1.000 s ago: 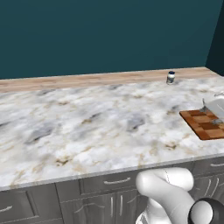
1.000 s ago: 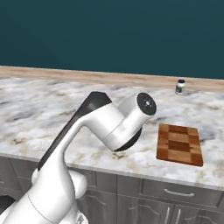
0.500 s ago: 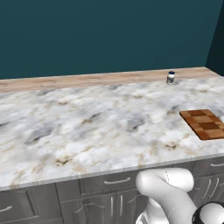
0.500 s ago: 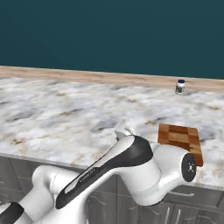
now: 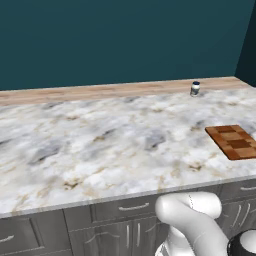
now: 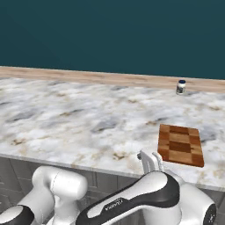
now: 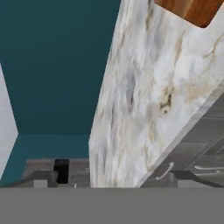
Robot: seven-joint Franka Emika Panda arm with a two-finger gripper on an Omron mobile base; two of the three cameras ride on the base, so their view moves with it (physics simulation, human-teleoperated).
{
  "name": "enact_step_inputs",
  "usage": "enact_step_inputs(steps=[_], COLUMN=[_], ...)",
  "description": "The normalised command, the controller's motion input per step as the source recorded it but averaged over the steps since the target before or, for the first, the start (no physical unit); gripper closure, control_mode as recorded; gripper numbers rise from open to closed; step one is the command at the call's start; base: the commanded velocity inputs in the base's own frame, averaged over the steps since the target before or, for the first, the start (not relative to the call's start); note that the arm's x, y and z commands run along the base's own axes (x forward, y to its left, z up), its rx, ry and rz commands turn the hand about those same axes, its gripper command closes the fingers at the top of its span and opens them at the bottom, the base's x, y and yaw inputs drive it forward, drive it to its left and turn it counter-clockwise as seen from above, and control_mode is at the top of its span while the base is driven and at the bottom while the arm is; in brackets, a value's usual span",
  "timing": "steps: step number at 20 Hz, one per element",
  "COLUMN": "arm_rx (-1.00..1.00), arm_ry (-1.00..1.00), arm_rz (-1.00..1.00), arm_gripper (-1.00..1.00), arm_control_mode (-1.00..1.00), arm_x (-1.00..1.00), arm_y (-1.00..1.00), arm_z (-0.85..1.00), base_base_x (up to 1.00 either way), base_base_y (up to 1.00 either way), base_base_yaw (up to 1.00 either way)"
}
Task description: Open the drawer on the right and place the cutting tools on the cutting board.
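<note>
I judge the drawer [image 5: 245, 189], shut under the surface [image 5: 115, 145] at right, rigid and free-sliding if taken by its slim handle; hand view shows my tool [image 7: 116, 177] wide apart beside the fronts, base views show the cutting board [image 6: 180, 144] bare.

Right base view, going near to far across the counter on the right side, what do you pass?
Counter front edge → cutting board → small dark-capped jar → wooden strip at the wall.
</note>
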Motion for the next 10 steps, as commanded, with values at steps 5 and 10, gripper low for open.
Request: enact_step_inputs(steps=[5, 10], arm_rx=[0.13, 0.09], arm_ry=[0.0, 0.0], arm_rz=[-0.19, -0.18], arm_gripper=[-1.0, -1.0], arm_control_mode=[-1.0, -1.0], arm_x=[0.0, 0.0], arm_y=[-0.25, -0.16], arm_z=[-0.63, -0.67], base_base_x=[0.0, 0.0], base_base_y=[0.0, 0.0], base_base_yaw=[0.0, 0.0])
